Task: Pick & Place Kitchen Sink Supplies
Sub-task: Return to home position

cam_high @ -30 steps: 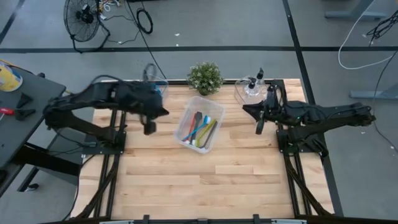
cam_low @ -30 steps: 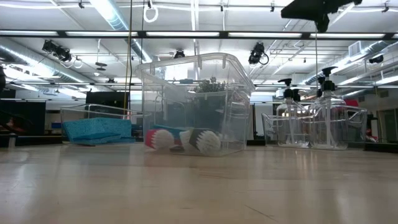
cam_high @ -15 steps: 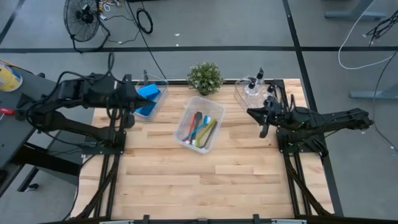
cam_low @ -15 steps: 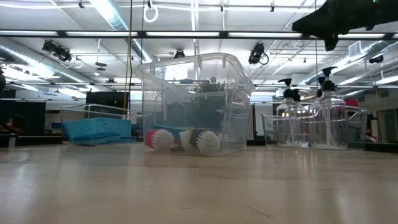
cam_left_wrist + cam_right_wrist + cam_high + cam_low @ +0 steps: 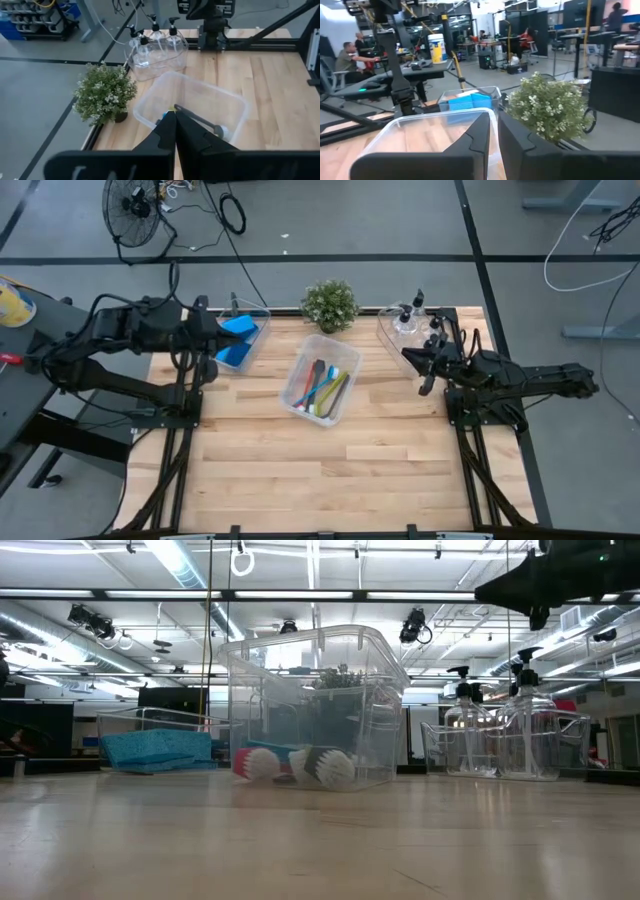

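Writing: a yellow-and-white tub [image 5: 12, 305] was seen on the side table [image 5: 20, 395] left of the worktop [image 5: 330, 470]; the print on its blue label was too small to be read.
Left gripper [image 5: 205, 345]: it was held above the worktop's left edge, just beside the left bin [image 5: 266, 318]. Its fingers [image 5: 162, 132] were pressed together, with nothing between them.
Sponges [image 5: 238, 332]: they lay flat in the left bin at the far left corner, their long sides slightly askew to the worktop's edge. They were near the fingers but untouched.
Brushes [image 5: 322, 387]: red, blue, grey and yellow-green ones lay side by side in the middle bin [image 5: 320, 680], along the bin's slanted long axis. Some bristle heads pointed to the near edge and others to the far edge, well apart from both grippers.
Plant [image 5: 330, 305]: it stood at the far edge, between the left and right bins.
Bottles [image 5: 408, 318]: they stood upright in the right bin [image 5: 386, 332], black pumps uppermost.
Right gripper [image 5: 427, 372]: it was held high by the worktop's right edge, just on the near side of the right bin. Its fingers [image 5: 475, 135] were drawn together to a thin slit, clear of the bottles.
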{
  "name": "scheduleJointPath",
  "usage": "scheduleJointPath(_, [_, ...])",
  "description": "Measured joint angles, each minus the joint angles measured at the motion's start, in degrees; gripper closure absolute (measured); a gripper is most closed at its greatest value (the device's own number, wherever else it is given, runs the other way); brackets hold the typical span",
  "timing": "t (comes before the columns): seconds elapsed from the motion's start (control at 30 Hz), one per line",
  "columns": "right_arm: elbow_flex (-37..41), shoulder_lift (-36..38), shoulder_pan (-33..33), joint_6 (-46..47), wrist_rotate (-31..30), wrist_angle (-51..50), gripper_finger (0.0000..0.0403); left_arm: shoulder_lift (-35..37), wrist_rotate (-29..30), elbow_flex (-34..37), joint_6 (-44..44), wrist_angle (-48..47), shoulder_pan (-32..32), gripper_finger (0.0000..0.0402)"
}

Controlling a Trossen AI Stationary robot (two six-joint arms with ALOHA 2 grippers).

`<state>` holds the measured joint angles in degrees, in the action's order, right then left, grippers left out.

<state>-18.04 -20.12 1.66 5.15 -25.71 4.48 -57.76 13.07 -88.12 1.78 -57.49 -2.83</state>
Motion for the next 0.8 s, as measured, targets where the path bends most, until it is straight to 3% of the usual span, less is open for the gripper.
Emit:
scheduleJointPath(0.4, [0.3, 0.0, -0.5, -1.3, 13.6, 0.2, 0.036, 0.0, 3.9, 0.0, -1.5, 0.2, 0.0, 0.0386])
scheduleJointPath(0.8, [0.3, 0.0, -0.5, -2.2, 13.3, 4.0, 0.036, 0.0, 6.2, 0.0, -4.2, 0.3, 0.0, 0.0385])
